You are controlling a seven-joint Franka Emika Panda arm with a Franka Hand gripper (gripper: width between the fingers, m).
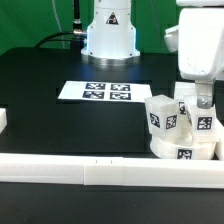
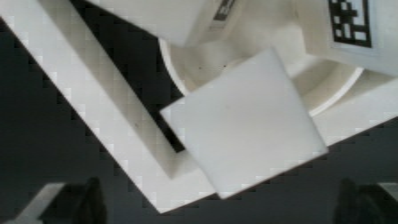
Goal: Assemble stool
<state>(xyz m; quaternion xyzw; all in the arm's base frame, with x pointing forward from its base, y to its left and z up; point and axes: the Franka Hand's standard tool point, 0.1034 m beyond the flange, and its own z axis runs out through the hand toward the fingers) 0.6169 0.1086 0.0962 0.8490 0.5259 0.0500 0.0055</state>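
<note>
Black table [image 1: 60,120] is carrying everything, w/ the marker board [image 1: 107,91] lying flat near its middle and a long white border rail [image 1: 110,170] running along the near edge. Stool is sitting at the exterior view's right, tight against that rail: round seat [image 1: 182,150] lying flat, legs standing on it, one leg [image 1: 162,114] toward the exterior view's left, another leg [image 1: 201,122] under the arm; a third can't be made out for sure. Gripper [image 1: 203,100] is hovering right over that leg, fingers spread wide, holding nothing. Judging: leg-seating step is in hand, prob. 2 legs already in sockets. Next move needs gripper centred on the leg, then closing square across its flat faces w/o nudging the neighbour.
</note>
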